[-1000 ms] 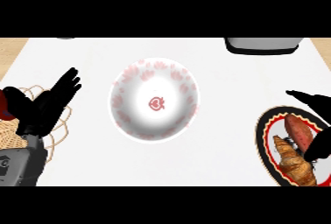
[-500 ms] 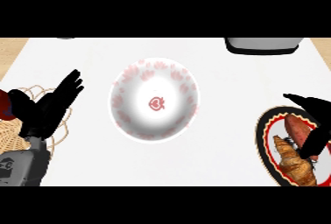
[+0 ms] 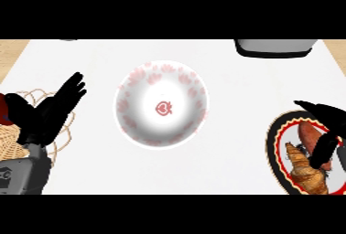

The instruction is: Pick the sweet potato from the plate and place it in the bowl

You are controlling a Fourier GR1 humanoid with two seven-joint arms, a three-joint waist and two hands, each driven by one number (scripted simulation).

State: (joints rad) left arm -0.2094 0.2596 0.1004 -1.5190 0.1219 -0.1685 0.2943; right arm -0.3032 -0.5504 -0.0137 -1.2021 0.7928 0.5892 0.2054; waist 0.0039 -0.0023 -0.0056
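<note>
1. The right hand (image 3: 329, 132) hovered over the plate (image 3: 278, 151), fingers curled toward the sweet potato (image 3: 310, 135) but not visibly closed on it.
2. Risk: the croissant (image 3: 307, 172) touching the potato could be grabbed or nudged instead.
3. Counted: one plate, one bowl (image 3: 161, 103) well to the left, one potato, one croissant.
4. The left hand (image 3: 47, 114) rested open by a wicker basket (image 3: 13, 132).

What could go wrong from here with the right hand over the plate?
1. Two items lie close together on the plate: the reddish sweet potato and a tan, knobbly one. The right hand might close on the wrong one or nudge both.
2. The plate sits at the view's right edge, partly cut off, and the hand hides part of the sweet potato, so judging the grasp is hard.
3. The bowl is some way left; a poorly seated sweet potato could slip during the carry.
</note>
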